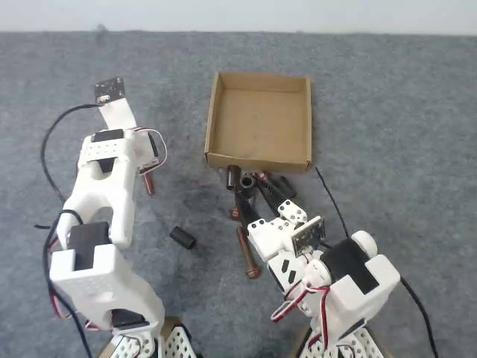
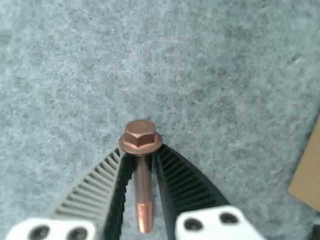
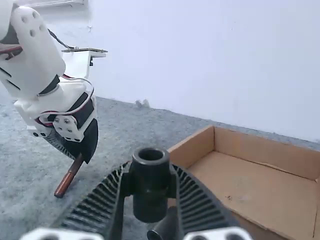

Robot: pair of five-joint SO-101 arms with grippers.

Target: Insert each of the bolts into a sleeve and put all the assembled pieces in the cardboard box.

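Entry: both arms loaded, nothing in the box.

- Landmark: cardboard box (image 1: 257, 159), open side up on the grey desk (image 1: 387, 112). Its floor is bare.
- Your left gripper (image 2: 142, 150) sits well off the box's left wall, level with the near corner. The fingers are closed narrow on a copper bolt (image 2: 142, 175), clamped just under the hex head, with the threaded end free. In the right wrist view the bolt slants down out of that gripper toward the desk, thread end lowest. You cannot tell whether the tip touches.
- Your right gripper (image 3: 149, 172) is just in front of the box's near wall, close to its left corner. The fingers are pinched on a black sleeve (image 3: 149, 182), held upright with the open bore facing up. Sleeve and held bolt are apart.
- A cluster of sleeves and bolts (image 1: 274, 186) lies just in front of the box's near wall, beside and partly under the right gripper. You cannot count them exactly from the high view.
- A second bolt (image 1: 247, 253) lies flat farther from the near wall, head end away from the box.
- A loose sleeve (image 1: 182, 237) lies on its side, well out from the box's near left corner, between the two arms.
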